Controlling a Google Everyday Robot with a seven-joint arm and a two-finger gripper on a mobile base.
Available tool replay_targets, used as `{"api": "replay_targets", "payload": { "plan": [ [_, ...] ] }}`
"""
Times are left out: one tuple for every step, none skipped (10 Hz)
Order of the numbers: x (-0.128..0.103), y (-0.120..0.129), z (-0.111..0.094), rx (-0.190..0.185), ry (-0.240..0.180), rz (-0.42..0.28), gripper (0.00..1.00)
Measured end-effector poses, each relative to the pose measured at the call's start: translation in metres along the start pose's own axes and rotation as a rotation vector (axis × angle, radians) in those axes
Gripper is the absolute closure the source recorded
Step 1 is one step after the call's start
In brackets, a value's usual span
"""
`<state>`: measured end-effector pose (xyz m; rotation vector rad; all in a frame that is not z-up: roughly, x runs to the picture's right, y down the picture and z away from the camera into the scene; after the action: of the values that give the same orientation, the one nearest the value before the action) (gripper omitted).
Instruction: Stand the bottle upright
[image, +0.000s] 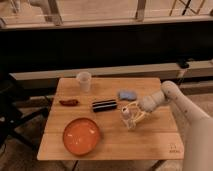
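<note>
On the wooden table (159, 136), the bottle (128, 119) stands upright at the gripper (132, 113) — clamped or not, unclear.

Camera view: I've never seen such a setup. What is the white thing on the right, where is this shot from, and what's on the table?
The white thing is a robot arm reaching in from the right. At its tip is the gripper, its grasping tool, right at a small clear bottle that looks roughly upright. Whether it clamps the bottle cannot be told. The single camera looks down on the wooden table from above; its mount is unknown. Also on the table are a whitish cup at the back left, a small red item, a black oblong object, a blue object, and an orange plate at the front left.
</note>
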<state>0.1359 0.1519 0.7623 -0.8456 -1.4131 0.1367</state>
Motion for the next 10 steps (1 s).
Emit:
{"api": "replay_targets", "payload": {
  "plan": [
    [0.0018, -0.0005, 0.0004, -0.002, -0.008, 0.002, 1.0],
    [0.0026, -0.0015, 0.0007, -0.005, -0.02, 0.002, 1.0],
    [0.0036, -0.0016, 0.0005, -0.005, -0.028, 0.003, 1.0],
    [0.0045, -0.0017, -0.0003, -0.006, -0.036, 0.003, 1.0],
    [0.0055, -0.0013, -0.0014, -0.006, -0.042, 0.004, 1.0],
    [0.0069, -0.002, -0.002, -0.008, -0.052, 0.008, 1.0],
    [0.0075, -0.0026, -0.002, -0.011, -0.061, 0.01, 1.0],
    [0.0086, -0.0031, -0.0027, -0.013, -0.063, 0.011, 0.95],
    [0.0096, -0.0027, -0.0034, -0.015, -0.064, 0.01, 0.86],
    [0.0103, -0.0027, -0.0031, -0.015, -0.065, 0.01, 0.74]
  ]
}}
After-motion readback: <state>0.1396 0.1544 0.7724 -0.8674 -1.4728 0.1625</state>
